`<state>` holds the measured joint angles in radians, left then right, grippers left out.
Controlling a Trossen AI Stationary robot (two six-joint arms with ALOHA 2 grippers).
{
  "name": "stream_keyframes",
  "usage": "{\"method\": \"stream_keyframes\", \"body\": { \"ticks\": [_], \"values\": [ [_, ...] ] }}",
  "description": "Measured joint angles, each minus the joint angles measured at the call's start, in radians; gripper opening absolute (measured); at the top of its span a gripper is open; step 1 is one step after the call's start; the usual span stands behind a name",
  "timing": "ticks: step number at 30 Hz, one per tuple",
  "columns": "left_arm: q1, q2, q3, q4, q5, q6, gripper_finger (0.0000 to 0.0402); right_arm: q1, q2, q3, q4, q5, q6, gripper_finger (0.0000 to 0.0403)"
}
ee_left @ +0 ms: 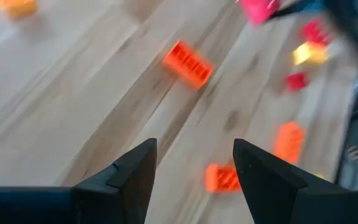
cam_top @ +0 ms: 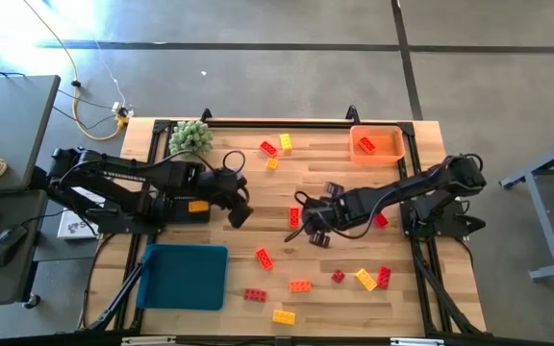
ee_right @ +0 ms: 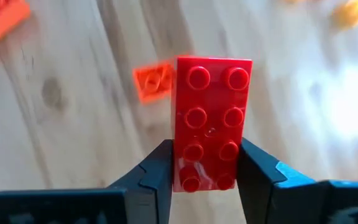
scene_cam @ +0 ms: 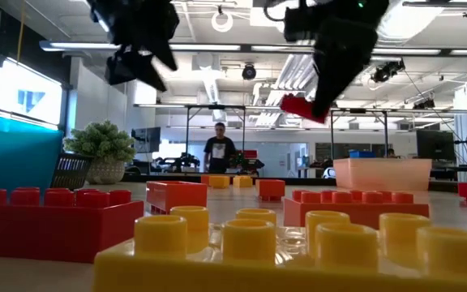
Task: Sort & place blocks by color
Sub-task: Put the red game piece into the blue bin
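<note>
My right gripper (cam_top: 303, 223) hangs over the middle of the table, shut on a red studded block (ee_right: 211, 118), which also shows in the air in the low view (scene_cam: 302, 107). To its left my left gripper (ee_left: 194, 168) is open above the wood with nothing between its fingers (cam_top: 239, 213). Red, orange and yellow blocks lie loose on the table: a group at the far middle (cam_top: 268, 148), one red block (cam_top: 264, 257) near the centre, and several by the near edge (cam_top: 300, 285). Another red block (cam_top: 366, 146) lies in the orange tray (cam_top: 398, 144). My right gripper pinches the red block's two long sides (ee_right: 180, 163) between its two fingers, near one end of the block. The fingers slant down from above and lie across the block. Its studded top faces the wrist camera, and it is tilted and lifted clear of the table.
A blue tray (cam_top: 183, 277) lies at the near left and the orange tray at the far right. A green spiky plant ball (cam_top: 190, 137) sits at the far left. A person (scene_cam: 217, 150) stands far off in the room behind the table.
</note>
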<state>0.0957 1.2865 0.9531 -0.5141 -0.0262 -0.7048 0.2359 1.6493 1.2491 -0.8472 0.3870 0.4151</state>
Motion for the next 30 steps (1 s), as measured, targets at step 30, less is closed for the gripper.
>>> {"method": "stream_keyframes", "body": {
  "ticks": [30],
  "values": [
    [0.057,0.000,0.000,0.363,0.027,-0.131,0.0202,-0.056,-0.001,0.074,0.407,0.142,-0.642,0.0112]
  ]
}}
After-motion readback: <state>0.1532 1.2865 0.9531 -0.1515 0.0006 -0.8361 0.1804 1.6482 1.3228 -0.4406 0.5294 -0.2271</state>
